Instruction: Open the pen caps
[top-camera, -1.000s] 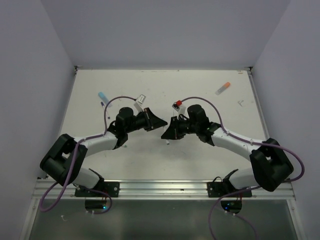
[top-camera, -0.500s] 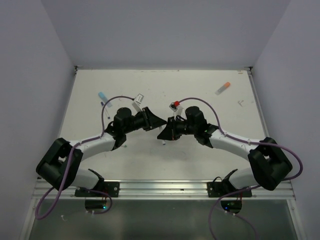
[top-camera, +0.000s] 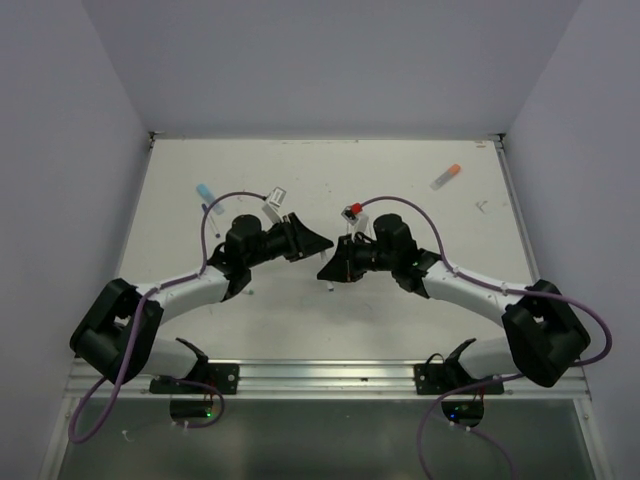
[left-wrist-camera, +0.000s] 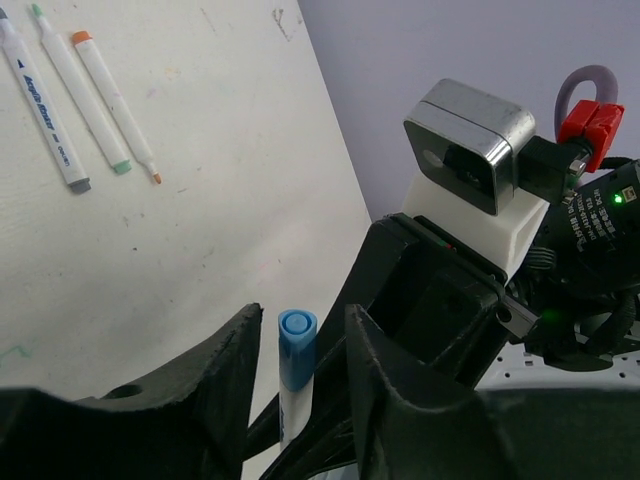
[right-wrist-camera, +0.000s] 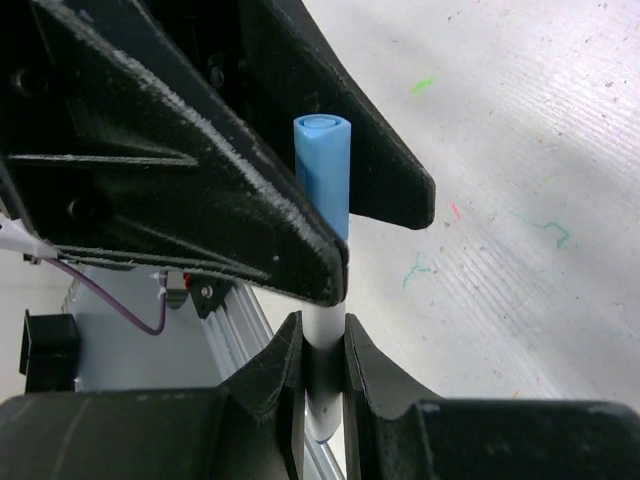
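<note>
Where the tabletop reaches its far left, a short light blue cap sits on a pale marker beside another pen, well apart from both arms. Toward the middle, the left pincer points right and meets the other arm nose to nose above the surface. Its fingers stand partly spread on either side of a blue cap, and the left wrist view shows a sliver of space on each side, so they flank the cap without gripping it. The cap sits on the end of a pale barrel that is lifted off the tabletop and tilted. From the right wrist the cap shows just past the dark left fingers, which overlap it in that view. Just right of centre, the right pincer is closed tight on the barrel below the cap, both fingers pressed flat against it. In the left wrist view, three markers lie side by side on the tabletop beyond the arms, tipped grey, green and orange. Far to the right, near the back corner, an orange cap sits on the end of a greyish marker lying at a slant.
</note>
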